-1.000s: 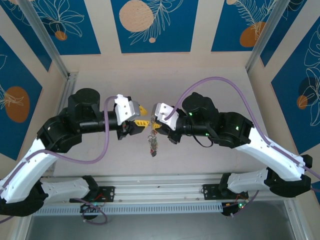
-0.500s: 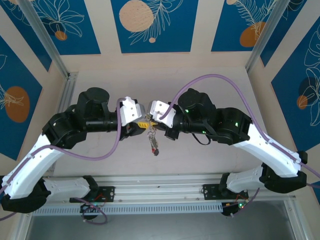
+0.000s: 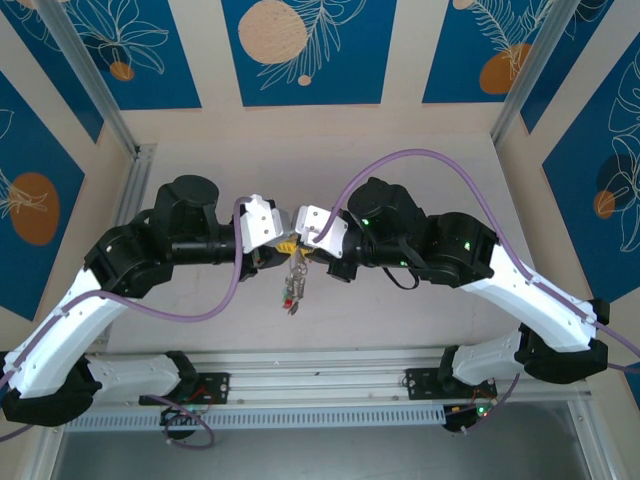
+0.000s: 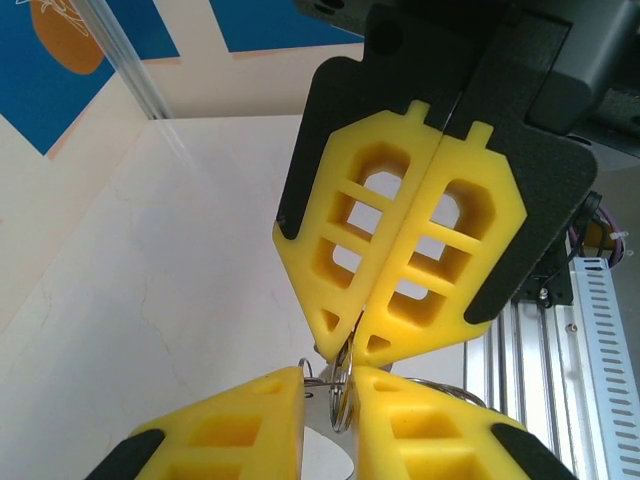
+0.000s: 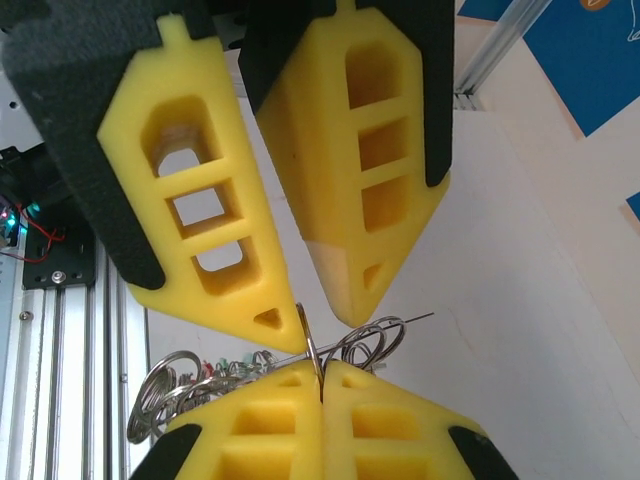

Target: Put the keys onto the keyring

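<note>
The left arm [image 3: 130, 260] and right arm [image 3: 450, 250] are black with white parts, wear purple cables [image 3: 415, 153], and have yellow, maybe foam, fingers [image 5: 320, 200] with holes.

The right gripper [image 5: 320, 378] presses its yellow pads together on the thin keyring [image 5: 310, 345]. Opposite, the left gripper [image 5: 312, 318] stands parted, the wire rising between its tips. The keys [image 5: 213, 373] bunch just beside the closed jaws.

Blue wall panels [image 3: 340, 60] (leafy, orange-spotted) ring pale table [image 3: 380, 320].
</note>
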Available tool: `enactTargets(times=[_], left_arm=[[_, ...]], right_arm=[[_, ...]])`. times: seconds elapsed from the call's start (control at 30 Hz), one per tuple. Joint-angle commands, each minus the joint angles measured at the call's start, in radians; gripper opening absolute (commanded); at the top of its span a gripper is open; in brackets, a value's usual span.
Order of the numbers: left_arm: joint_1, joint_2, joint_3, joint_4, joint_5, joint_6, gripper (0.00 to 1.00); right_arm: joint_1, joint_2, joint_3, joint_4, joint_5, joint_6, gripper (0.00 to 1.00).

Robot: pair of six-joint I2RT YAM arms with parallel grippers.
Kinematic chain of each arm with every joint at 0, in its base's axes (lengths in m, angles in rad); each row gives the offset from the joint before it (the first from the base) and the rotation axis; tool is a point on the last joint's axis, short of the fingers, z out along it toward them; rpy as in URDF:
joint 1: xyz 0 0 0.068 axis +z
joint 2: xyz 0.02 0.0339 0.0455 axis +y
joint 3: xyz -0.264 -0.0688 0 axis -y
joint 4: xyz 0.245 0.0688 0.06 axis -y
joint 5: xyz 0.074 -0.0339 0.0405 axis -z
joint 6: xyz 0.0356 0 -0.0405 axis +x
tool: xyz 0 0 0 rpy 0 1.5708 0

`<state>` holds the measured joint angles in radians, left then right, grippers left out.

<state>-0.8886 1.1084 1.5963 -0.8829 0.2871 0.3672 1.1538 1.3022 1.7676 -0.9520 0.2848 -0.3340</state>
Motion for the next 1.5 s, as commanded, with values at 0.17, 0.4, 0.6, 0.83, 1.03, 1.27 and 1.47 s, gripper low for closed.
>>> enactTargets(times=[0.17, 0.4, 0.6, 0.83, 1.03, 1.27, 1.47], left_arm=[[-0.01, 0.01, 0.002, 0.005, 0.024, 0.014, 0.02], [-0.01, -0.015, -0.024, 0.043, 0.084, 0.014, 0.0], [-0.009, -0.05, -0.047, 0.086, 0.101, -0.005, 0.0], [-0.003, -0.062, -0.052, 0.111, 0.103, -0.015, 0.0], [0.005, -0.086, -0.065, 0.145, 0.188, -0.018, 0.0], [0.007, -0.095, -0.073, 0.186, 0.219, -0.064, 0.0], [0.006, -0.104, -0.09, 0.207, 0.207, -0.085, 0.0]], right_arm=[[0.014, -0.004, 0.045, 0.045, -0.031, -0.017, 0.0], [-0.019, -0.049, 0.009, 0.089, -0.106, 0.018, 0.08], [-0.089, -0.126, -0.083, 0.153, -0.233, 0.075, 0.31], [-0.191, -0.207, -0.19, 0.2, -0.418, 0.159, 0.41], [-0.333, -0.239, -0.258, 0.213, -0.737, 0.25, 0.41], [-0.344, -0.235, -0.288, 0.242, -0.793, 0.256, 0.4], [-0.34, -0.233, -0.304, 0.295, -0.828, 0.279, 0.36]])
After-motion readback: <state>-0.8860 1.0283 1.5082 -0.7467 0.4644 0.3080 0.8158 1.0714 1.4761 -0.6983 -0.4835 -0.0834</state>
